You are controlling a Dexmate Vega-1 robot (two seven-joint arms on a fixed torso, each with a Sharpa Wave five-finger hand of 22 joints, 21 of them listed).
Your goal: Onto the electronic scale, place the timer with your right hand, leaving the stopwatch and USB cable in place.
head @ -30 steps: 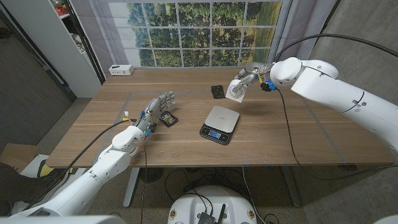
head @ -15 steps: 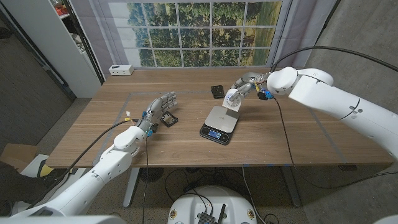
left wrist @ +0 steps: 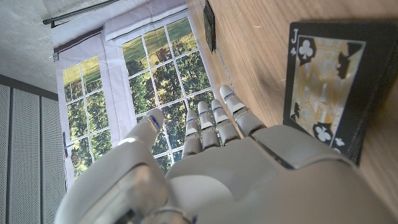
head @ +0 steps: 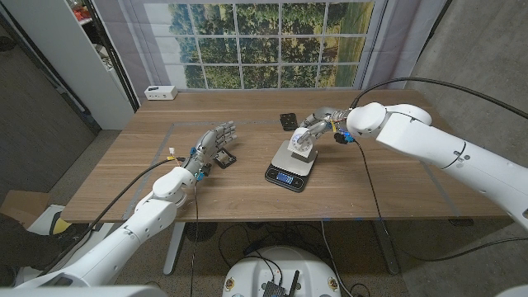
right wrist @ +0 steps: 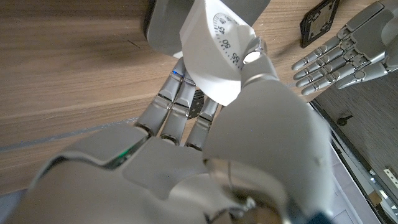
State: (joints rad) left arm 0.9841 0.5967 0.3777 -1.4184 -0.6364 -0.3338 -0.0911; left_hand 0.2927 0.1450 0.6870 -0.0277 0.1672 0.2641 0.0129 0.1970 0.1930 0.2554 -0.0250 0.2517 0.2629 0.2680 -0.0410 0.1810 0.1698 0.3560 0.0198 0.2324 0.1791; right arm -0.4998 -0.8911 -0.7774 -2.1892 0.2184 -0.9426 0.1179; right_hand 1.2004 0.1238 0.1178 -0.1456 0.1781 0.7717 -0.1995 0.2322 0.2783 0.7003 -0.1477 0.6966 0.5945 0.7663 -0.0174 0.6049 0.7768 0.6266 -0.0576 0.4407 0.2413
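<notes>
My right hand (head: 316, 125) holds the white dial timer (head: 303, 140) over the rear part of the silver electronic scale (head: 291, 162); whether the timer touches the platform I cannot tell. In the right wrist view the timer (right wrist: 214, 56) is pinched between thumb and fingers of the right hand (right wrist: 205, 155), over the rear of the scale (right wrist: 165, 25). A small dark flat device (head: 288, 121), maybe the stopwatch, lies on the table behind the scale. My left hand (head: 213, 143) holds nothing, its fingers straight and apart.
A black playing-card box (head: 223, 158) lies by the left hand's fingertips; its jack of clubs face (left wrist: 323, 87) shows in the left wrist view. A white box (head: 160, 92) sits at the table's far left corner. My right arm's black cable (head: 371, 177) hangs over the table.
My right hand has carried the timer down and to the left, from above the table behind the scale to over the scale's rear. The left hand has stayed put.
</notes>
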